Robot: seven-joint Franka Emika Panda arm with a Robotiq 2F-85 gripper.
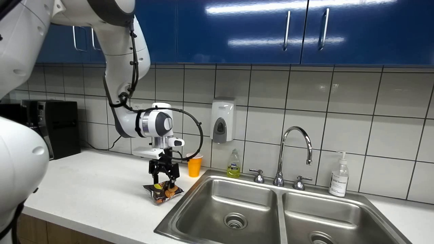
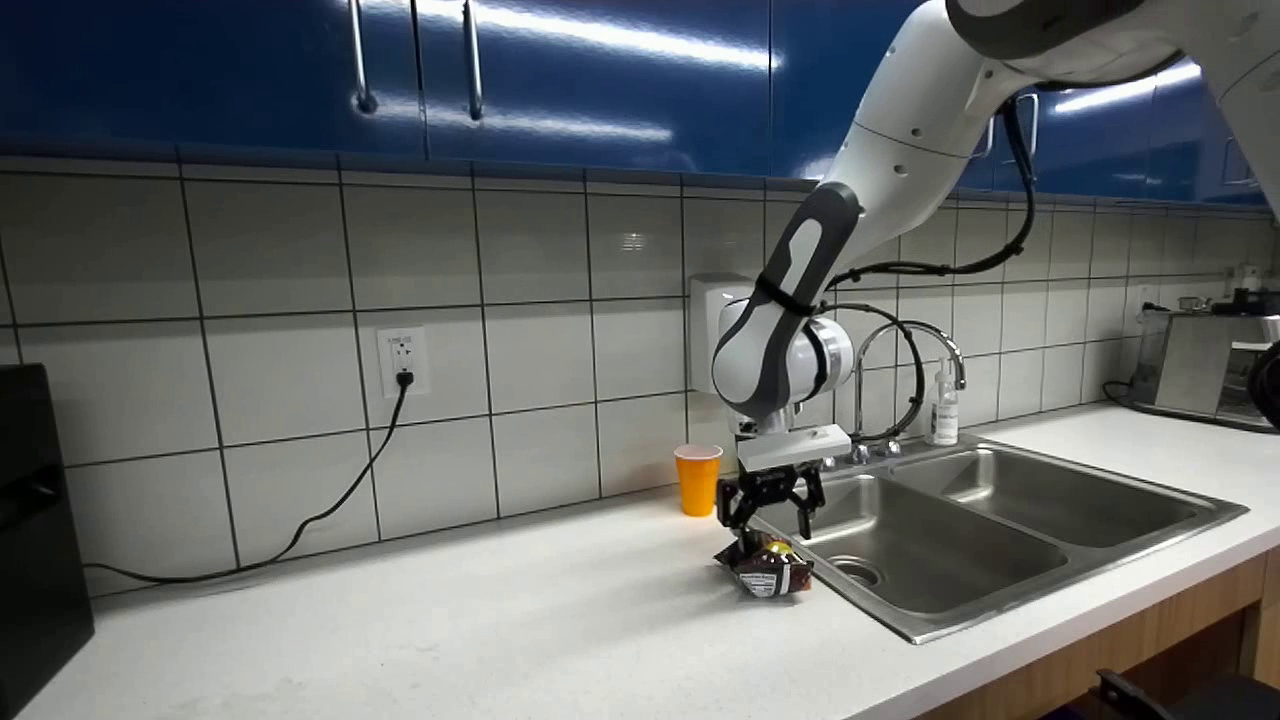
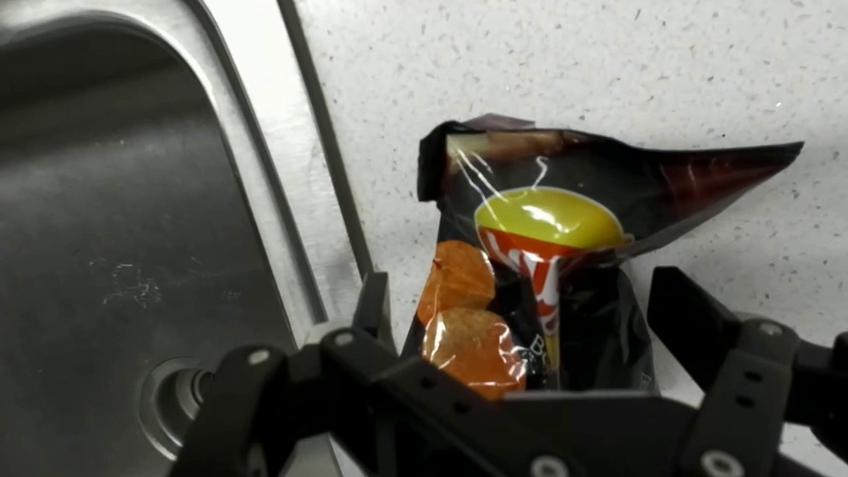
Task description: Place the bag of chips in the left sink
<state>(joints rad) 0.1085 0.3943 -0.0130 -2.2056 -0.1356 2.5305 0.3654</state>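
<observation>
The bag of chips is dark, with orange chips and a yellow and red logo. It lies on the white counter beside the sink in both exterior views and fills the middle of the wrist view. My gripper is low over the bag, pointing down; it also shows in an exterior view. In the wrist view the fingers stand wide apart on either side of the bag. The left sink is a steel basin just beside the bag; it also shows in the wrist view.
An orange cup stands behind the bag near the wall. A green soap bottle, the faucet and a clear pump bottle stand along the sink's back. The right basin adjoins. A black machine stands farther along the counter.
</observation>
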